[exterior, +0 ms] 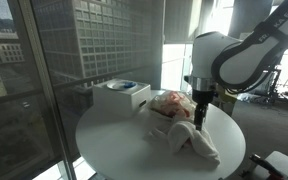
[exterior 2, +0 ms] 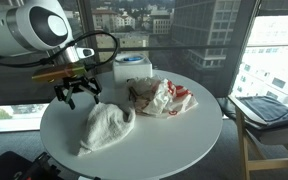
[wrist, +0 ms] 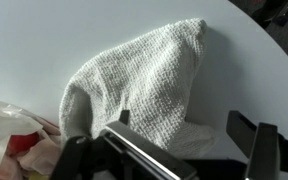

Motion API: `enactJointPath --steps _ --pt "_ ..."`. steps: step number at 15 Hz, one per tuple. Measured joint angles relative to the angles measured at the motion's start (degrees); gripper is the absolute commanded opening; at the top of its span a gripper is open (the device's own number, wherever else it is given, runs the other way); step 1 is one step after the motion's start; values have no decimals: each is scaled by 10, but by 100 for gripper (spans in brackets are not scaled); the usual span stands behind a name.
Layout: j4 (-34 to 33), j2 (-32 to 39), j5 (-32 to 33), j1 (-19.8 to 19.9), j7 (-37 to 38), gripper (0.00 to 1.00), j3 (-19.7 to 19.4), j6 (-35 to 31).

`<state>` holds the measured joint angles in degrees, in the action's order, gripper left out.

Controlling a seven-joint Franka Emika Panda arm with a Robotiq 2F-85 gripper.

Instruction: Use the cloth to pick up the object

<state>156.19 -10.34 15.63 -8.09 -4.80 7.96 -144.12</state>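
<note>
A white knitted cloth lies crumpled on the round white table. It also shows in an exterior view and fills the middle of the wrist view. A crumpled red and white plastic wrapper lies beside it, also seen in an exterior view and at the wrist view's lower left. My gripper is open and empty. It hangs above the table at one end of the cloth. In the wrist view its fingers straddle the cloth's near edge.
A white box with a blue item on top stands at the back of the table, also in an exterior view. Glass windows surround the table. A chair stands beside it.
</note>
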Motion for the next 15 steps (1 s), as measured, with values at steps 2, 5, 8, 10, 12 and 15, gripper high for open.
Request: enactJointPath --steps 2,5,8,10,12,15 --pt "-6 26 13 0 19 100 5 -21" --pt "-24 64 51 3 54 100 6 -38" --pt "-52 103 90 6 87 100 5 -49" --pt "-76 132 110 6 109 100 3 -51" --pt "-99 159 124 5 125 74 1 -51" --pt "-122 190 140 2 136 50 -8 -51"
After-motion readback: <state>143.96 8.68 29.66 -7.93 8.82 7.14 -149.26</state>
